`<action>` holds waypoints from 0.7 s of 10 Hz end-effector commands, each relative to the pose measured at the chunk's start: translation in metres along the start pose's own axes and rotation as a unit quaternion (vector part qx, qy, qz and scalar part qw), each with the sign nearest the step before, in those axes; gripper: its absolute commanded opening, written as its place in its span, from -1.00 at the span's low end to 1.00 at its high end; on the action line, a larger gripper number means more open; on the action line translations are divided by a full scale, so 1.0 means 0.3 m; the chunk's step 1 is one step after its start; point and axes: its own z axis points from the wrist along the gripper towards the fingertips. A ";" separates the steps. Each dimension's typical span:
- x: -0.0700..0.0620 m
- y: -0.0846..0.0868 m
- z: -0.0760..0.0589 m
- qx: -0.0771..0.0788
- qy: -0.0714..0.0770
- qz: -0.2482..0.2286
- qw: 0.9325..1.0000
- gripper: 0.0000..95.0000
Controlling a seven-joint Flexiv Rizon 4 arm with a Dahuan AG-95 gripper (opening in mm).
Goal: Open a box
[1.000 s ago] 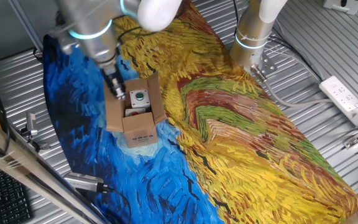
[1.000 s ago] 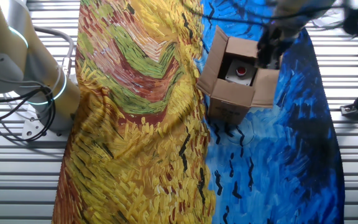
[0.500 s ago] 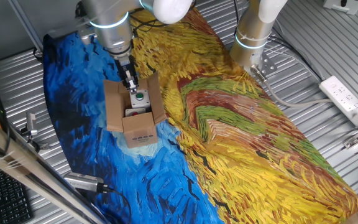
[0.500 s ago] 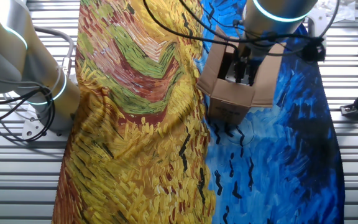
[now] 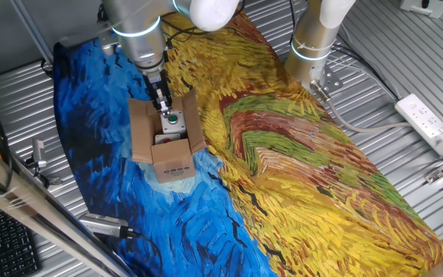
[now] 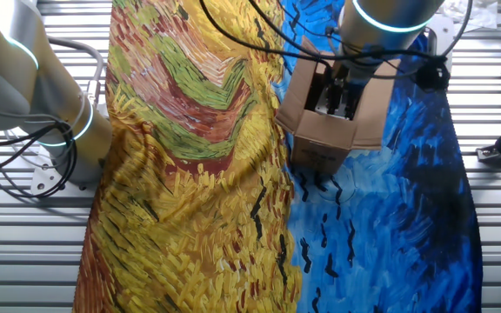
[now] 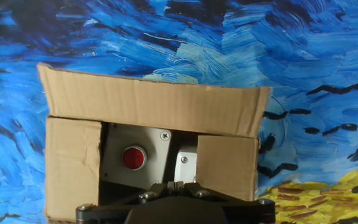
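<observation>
Black marks on the box's (image 5: 166, 142) near end face too small to read, flaps spread open, red-buttoned unit (image 7: 143, 157) inside, pincer (image 5: 162, 105) closed just above.

In the hand view the gripper (image 7: 175, 186) shows only as a dark bar cut off by the bottom edge, its fingertips meeting in front of the box (image 7: 148, 149), so whether they pinch anything cannot be told. The grey device with a red button (image 7: 133, 158) inside the box is almost clear of the two short flaps, and its lower part is hidden behind the gripper. In the other fixed view the arm (image 6: 381, 22) above the box is cut off by the top edge and blocks most of the box's interior, while the black printed marks (image 5: 177, 168) on the box's end face in one fixed view are too small to read.
</observation>
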 end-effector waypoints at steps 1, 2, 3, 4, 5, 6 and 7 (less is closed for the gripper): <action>0.001 0.000 -0.002 0.008 0.001 -0.007 1.000 -1.00; 0.001 0.000 -0.002 0.011 0.002 -0.009 1.000 -1.00; 0.001 0.000 -0.002 0.020 0.002 -0.013 1.000 -1.00; 0.001 0.000 -0.001 0.023 0.000 -0.015 1.000 -1.00; 0.001 0.000 -0.001 0.024 -0.005 -0.016 1.000 -1.00; 0.001 0.000 -0.001 0.027 -0.008 -0.016 0.999 -1.00; 0.001 0.000 -0.001 0.037 -0.010 -0.024 0.999 -1.00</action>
